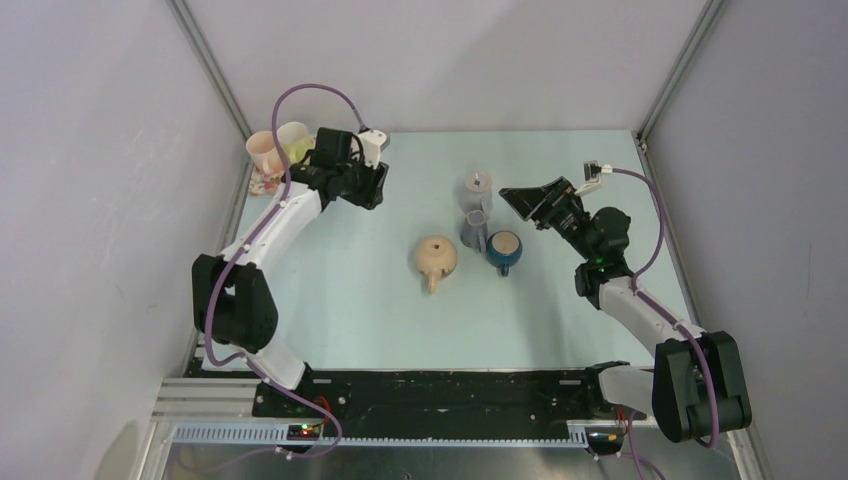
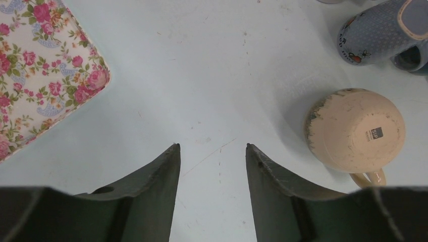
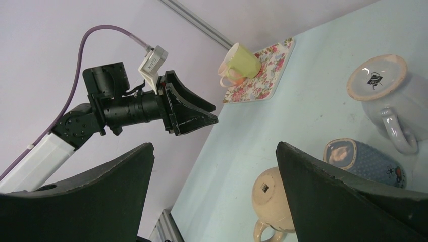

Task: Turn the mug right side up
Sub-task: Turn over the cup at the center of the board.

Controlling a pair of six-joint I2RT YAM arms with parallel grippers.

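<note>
Beige mug [image 1: 437,257] sits base up on the pale table [image 1: 350,300], near the middle of the top view, its handle pointing toward the bottom of the frame. We see nothing touching it. In the left wrist view it lies at the lower right, beside the fingers and not between them.

Just right of it stands a dark blue mug [image 1: 505,250], base up, and a dotted blue-grey mug [image 1: 474,228] stands base up just above that. Farther up, a grey mug [image 1: 478,183] also shows its base.

We find the right gripper [image 3: 216,146] at the right of these mugs, jaws spread wide around nothing. The left gripper [image 2: 212,151] hangs at the upper left, jaws apart with only bare table between them, beside a floral tray [image 1: 265,183] carrying a pink cup [image 1: 263,150] and a yellow-green cup [image 1: 294,140].
</note>
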